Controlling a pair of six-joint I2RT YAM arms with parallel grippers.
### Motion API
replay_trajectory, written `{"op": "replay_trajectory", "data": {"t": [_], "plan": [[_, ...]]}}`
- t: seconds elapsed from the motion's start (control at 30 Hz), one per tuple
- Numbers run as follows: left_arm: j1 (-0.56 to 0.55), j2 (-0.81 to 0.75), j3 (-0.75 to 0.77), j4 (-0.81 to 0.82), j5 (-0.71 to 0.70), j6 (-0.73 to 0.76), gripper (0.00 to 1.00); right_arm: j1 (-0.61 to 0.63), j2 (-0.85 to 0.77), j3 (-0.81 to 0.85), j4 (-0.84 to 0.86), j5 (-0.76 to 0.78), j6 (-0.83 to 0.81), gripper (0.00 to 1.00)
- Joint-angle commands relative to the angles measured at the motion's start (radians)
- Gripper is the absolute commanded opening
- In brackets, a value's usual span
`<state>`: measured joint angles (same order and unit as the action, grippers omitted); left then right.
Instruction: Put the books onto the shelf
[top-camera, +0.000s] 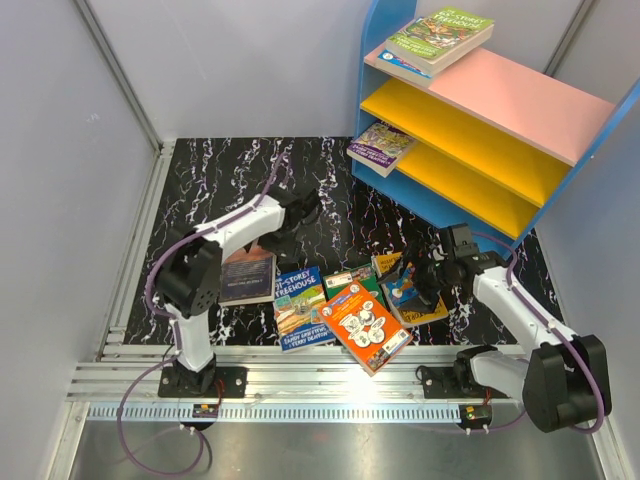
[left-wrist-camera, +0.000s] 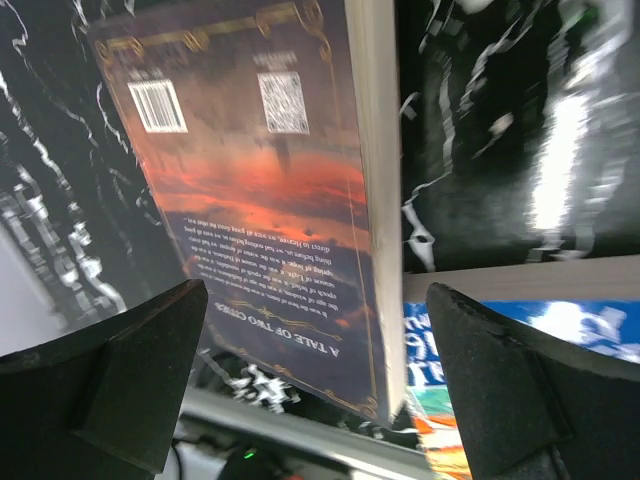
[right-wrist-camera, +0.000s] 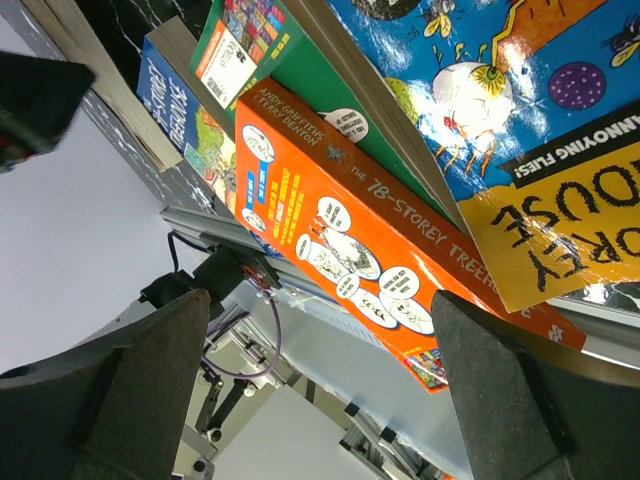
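**Left gripper** (left-wrist-camera: 318, 385): jaws spread wide, nothing held. Its fingers (left-wrist-camera: 130, 370) hang on either side of the dark brown book (left-wrist-camera: 270, 200) without touching it.

**Dark brown book:** lies flat on the black marbled table (top-camera: 220, 180), back cover up with the barcode showing. It is the leftmost of the loose books.

**Right gripper** (right-wrist-camera: 320, 395): jaws spread wide, nothing held. It hangs over the loose pile at the near right of the table.

**Orange book** (right-wrist-camera: 340, 230): to the left of the right gripper, lying partly on the green book (right-wrist-camera: 265, 50). Its near corner reaches over the aluminium rail (top-camera: 300, 385).

**Yellow-and-blue book** (right-wrist-camera: 540, 150): just beside the orange book, on its right.

**Blue book** (top-camera: 303, 305): flat on the table, between the dark brown book and the orange book.

**Shelf** (top-camera: 530, 100): far right corner, well apart from both grippers. It has a blue frame, a pink top board and two yellow boards below.
- Two books are stacked at the left end of the pink board, with the green-covered book (top-camera: 440, 38) uppermost.
- One purple book (top-camera: 382, 147) lies at the left end of the lower yellow board and sticks out past the frame.
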<state>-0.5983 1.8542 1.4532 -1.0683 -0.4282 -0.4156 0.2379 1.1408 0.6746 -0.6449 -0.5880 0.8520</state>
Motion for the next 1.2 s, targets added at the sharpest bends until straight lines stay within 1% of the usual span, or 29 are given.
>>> {"op": "replay_trajectory", "data": {"t": [0.0, 0.27, 0.53, 0.87, 0.9, 0.93, 1.0, 1.03, 1.1, 1.13, 1.17], "plan": [[-0.018, 0.016, 0.015, -0.062, -0.109, 0.046, 0.99, 0.006, -0.052, -0.009, 0.008, -0.015, -0.004, 1.00], [-0.037, 0.086, 0.012, -0.067, -0.121, 0.038, 0.99, 0.008, -0.062, -0.029, 0.017, -0.022, -0.002, 1.00], [-0.037, 0.112, -0.082, -0.010, -0.107, 0.029, 0.99, 0.008, -0.038, -0.023, 0.034, -0.030, -0.010, 1.00], [-0.037, 0.184, -0.079, 0.002, -0.121, 0.040, 0.98, 0.006, -0.016, -0.012, 0.028, -0.036, -0.034, 1.00], [-0.037, 0.189, -0.082, 0.002, -0.126, 0.043, 0.96, 0.006, -0.015, -0.013, 0.024, -0.035, -0.037, 1.00], [-0.035, 0.192, -0.085, 0.011, -0.126, 0.047, 0.87, 0.008, -0.015, -0.013, 0.022, -0.035, -0.039, 1.00], [-0.032, 0.195, -0.093, 0.018, -0.139, 0.058, 0.76, 0.006, -0.016, -0.012, 0.022, -0.035, -0.045, 1.00], [-0.029, 0.197, -0.093, 0.019, -0.142, 0.066, 0.62, 0.006, -0.015, -0.013, 0.022, -0.036, -0.050, 1.00], [-0.024, 0.206, -0.096, 0.022, -0.145, 0.073, 0.53, 0.006, -0.012, -0.013, 0.021, -0.038, -0.054, 0.99], [-0.020, 0.206, -0.094, 0.022, -0.146, 0.077, 0.46, 0.006, -0.009, -0.013, 0.021, -0.038, -0.057, 0.99], [-0.018, 0.207, -0.097, 0.025, -0.146, 0.081, 0.43, 0.006, -0.007, -0.012, 0.024, -0.039, -0.059, 0.99]]}}
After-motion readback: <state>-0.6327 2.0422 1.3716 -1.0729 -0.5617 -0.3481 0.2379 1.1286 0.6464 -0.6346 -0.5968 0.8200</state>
